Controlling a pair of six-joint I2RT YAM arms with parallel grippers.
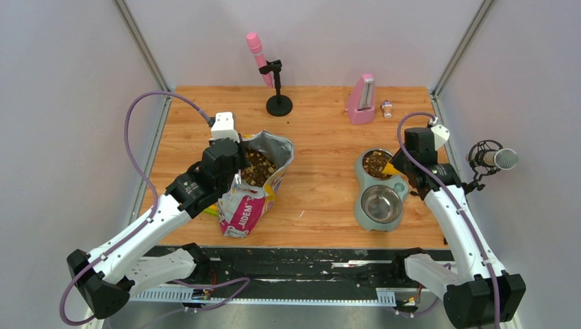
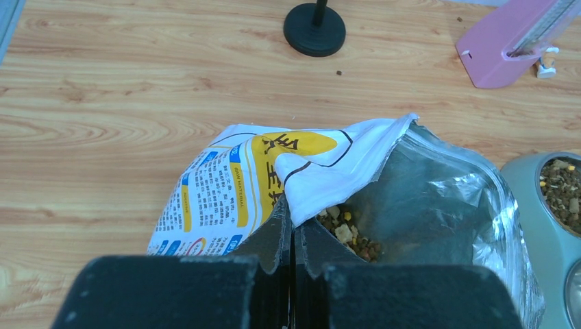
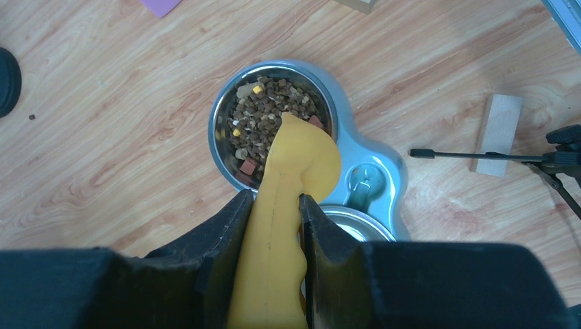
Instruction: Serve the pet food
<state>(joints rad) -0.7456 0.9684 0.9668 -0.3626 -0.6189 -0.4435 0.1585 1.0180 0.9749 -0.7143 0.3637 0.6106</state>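
**Item: pet food**. Small dry pellets in mixed dark brown and tan, with a few yellow, cream and reddish pieces.

**Location, two lots.**
- One lot fills the far bowl of a grey-green double feeder on the right half of the table.
- The other lot lies inside the open bag on the left half, seen through its mouth against the silver lining.

**Surroundings.**
- The feeder's near bowl shows bare steel.
- The bag is crinkly, printed white, yellow and pink, and slumped with its mouth upward.
- A pink microphone on a black stand and a pink metronome stand along the far edge.
- A grey microphone is on the right.
- A wooden block lies right of the feeder.
- A few loose pellets lie on the wood.

**Obstructions.** A yellow scoop, its back turned to the wrist camera, covers the near part of the filled bowl.

**Relation to grippers.**
- The right gripper is clamped on the scoop's handle. The scoop's tip reaches over the pellets, while the gripper itself sits just right of the filled bowl.
- The left gripper is closed, pinching the bag's white torn rim. The bagged pellets lie just beyond and right of its fingertips, lower in the bag.
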